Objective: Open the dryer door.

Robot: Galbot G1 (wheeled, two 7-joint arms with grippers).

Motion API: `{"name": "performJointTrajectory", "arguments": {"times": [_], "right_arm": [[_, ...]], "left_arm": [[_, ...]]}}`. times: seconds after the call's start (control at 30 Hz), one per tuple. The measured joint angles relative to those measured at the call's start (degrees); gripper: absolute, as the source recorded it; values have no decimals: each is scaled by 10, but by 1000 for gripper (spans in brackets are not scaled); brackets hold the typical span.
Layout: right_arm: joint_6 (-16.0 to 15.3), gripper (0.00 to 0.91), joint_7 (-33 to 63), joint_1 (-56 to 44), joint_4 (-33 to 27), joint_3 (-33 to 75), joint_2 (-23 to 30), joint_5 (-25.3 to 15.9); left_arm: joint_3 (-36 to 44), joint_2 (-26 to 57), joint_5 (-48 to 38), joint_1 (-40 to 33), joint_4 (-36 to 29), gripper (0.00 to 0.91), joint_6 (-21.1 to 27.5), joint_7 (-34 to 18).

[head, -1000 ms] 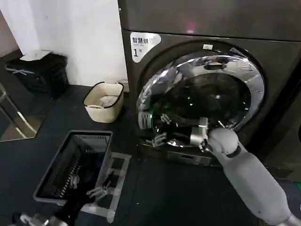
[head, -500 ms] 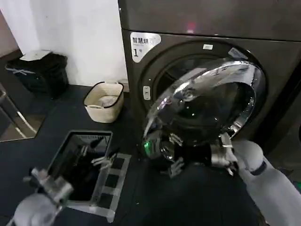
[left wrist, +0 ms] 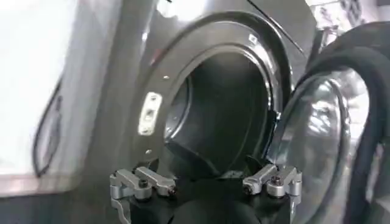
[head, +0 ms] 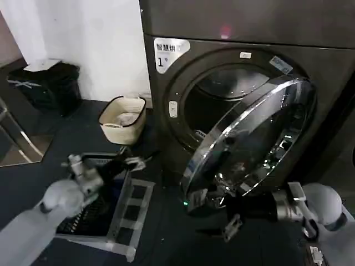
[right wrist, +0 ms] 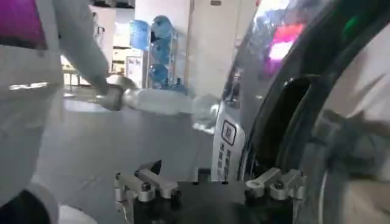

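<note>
1. The dryer door (head: 252,141) stands swung out from the dryer (head: 233,66), hinged at the machine's right side. Its chrome ring runs on a slant from upper right down to lower left, and the glass faces out and down toward the floor.
2. The round drum opening (head: 219,105) is exposed to the left of the door; its interior is dark and hard to read. In the left wrist view the opening (left wrist: 219,115) gapes ahead, with the door's inner face (left wrist: 329,134) at an angle beside it.
3. The right claw (head: 230,213) sits under the door's lower left rim, fingers apart. It is dark against dark floor, so whether it touches the rim cannot be told. In the right wrist view, the claw (right wrist: 210,185) has both fingertips spread, with the door's curved surface (right wrist: 329,122) just beside them.
4. The left claw (head: 130,162) hangs above a grey basket (head: 102,216) on the floor, well apart from the door; fingers spread, nothing between them (left wrist: 204,182).
5. White sticker (head: 171,54) at the dryer's upper left: a "1" and Chinese characters too small to read. Small pink light (head: 224,30) above the opening.
6. A cream basket (head: 123,119) stands by the wall, left of the dryer.
</note>
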Motion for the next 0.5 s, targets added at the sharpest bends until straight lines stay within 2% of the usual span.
{"name": "performJointTrajectory", "arguments": {"times": [0.23, 0.5], "right_arm": [[-1, 907, -20, -53, -21, 121, 14, 34], [-2, 907, -25, -108, -45, 283, 44, 72]], "left_arm": [[113, -35, 3, -115, 47, 907, -1, 21], [195, -91, 15, -191, 91, 907, -3, 46]]}}
